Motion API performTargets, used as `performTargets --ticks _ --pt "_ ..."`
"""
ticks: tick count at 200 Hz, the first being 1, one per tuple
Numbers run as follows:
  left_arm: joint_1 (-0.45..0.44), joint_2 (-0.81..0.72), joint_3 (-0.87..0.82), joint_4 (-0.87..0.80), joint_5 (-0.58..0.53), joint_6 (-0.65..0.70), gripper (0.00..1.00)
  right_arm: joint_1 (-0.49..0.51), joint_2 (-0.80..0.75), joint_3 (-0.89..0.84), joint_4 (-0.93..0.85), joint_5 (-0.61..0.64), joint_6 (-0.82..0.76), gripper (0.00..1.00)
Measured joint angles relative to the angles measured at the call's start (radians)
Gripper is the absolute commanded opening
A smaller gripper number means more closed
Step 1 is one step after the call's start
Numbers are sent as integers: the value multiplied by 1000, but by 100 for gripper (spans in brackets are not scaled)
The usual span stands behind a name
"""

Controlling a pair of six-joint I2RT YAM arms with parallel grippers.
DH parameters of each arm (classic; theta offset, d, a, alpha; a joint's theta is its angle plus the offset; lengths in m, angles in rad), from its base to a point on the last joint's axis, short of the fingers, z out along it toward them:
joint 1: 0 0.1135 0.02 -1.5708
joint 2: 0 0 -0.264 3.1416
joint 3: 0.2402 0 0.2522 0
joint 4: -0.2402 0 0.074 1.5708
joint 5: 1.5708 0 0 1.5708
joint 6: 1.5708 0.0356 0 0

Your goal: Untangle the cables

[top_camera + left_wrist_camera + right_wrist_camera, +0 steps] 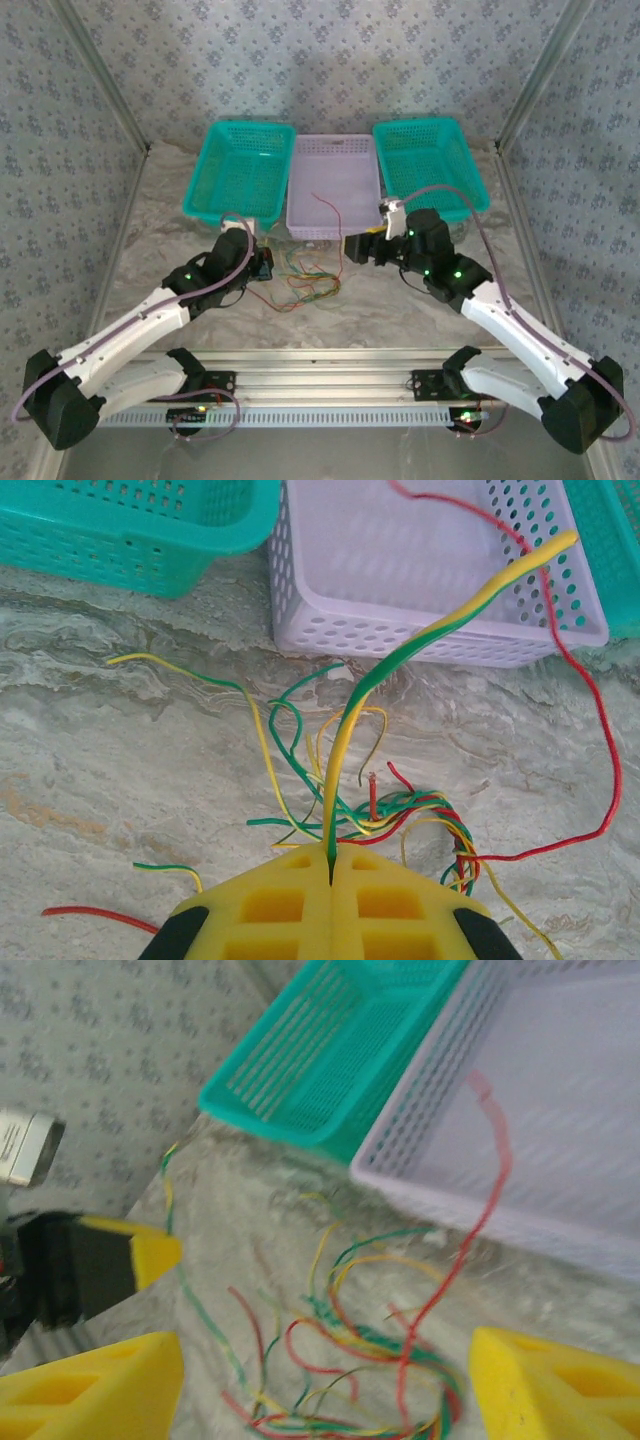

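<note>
- The table is a pale, marbled slab with grey-green veins, matt and a little rough to look at.
- The left arm and the right arm have smooth white shells and black joints, and both reach in toward the middle.
- Three shallow rectangular plastic baskets stand side by side at the back. The left teal basket and the right teal basket have fine mesh walls, and the lilac basket between them has walls punched with small round holes.
- The right gripper has chunky yellow fingers with a foam look. They stand wide apart over the heap, gripping nothing.
- The left gripper has the same yellow blocks, pressed tight together on the green-and-yellow cable, which rises from the seam in a stiff arc.
- The cables are thin, glossy strands of red, yellow and green. They lie in a loose, looping tangle on the table just in front of the lilac basket, between the two grippers.
- The red cable climbs out of the heap, bends over the lilac basket's near wall and ends inside it.
</note>
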State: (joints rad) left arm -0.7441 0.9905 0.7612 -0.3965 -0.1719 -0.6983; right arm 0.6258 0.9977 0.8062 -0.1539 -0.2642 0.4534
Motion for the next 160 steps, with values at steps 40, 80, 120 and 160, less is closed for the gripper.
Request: performTargets --ticks 40,80,120,160 --pt "-16 18 10 6 -3 2 0 147 90 -63 8 -3 61 77" --pt "-25 22 16 8 -8 2 0 211 175 -129 26 31 124 76" --pt "-43 26 24 6 -19 2 0 235 264 -126 11 104 175 75" --pt "-45 25 26 4 -30 2 0 233 352 -117 0 178 224 69"
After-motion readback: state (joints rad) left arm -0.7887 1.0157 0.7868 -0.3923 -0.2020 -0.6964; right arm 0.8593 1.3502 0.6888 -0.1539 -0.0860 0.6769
